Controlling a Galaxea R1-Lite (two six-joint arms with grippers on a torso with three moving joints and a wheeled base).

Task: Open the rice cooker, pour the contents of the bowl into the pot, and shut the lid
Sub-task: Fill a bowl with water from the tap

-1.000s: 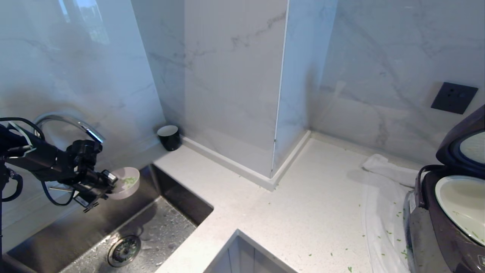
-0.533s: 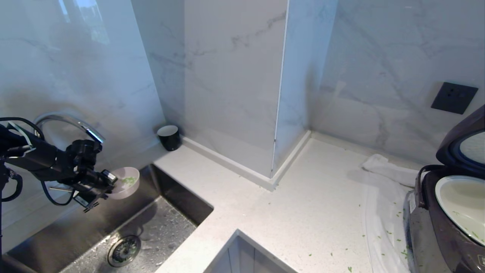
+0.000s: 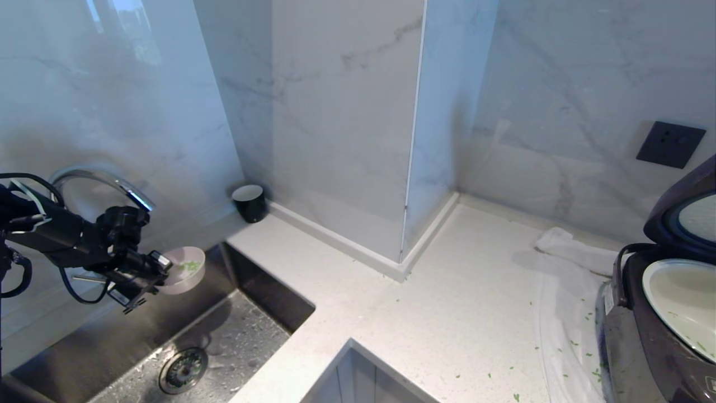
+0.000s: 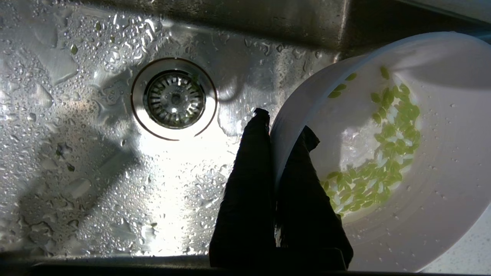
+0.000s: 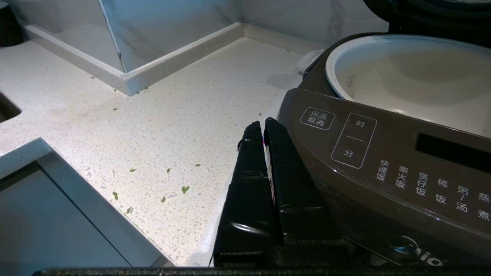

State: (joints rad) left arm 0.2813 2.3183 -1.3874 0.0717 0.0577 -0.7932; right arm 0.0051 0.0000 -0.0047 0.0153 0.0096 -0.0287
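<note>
The bowl (image 3: 187, 270) hung over the sink (image 3: 224, 341), its rim pinched in my left claw (image 4: 282, 132), green bits (image 4: 378, 153) pooled inside. Across the surface (image 3: 442, 313), well apart, the cooker (image 3: 649, 347) stood with lid (image 3: 685, 207) raised and pot (image 3: 679, 299) exposed. My right claw (image 5: 264, 128) sat clenched on nothing just beside the cooker's front panel.
</note>
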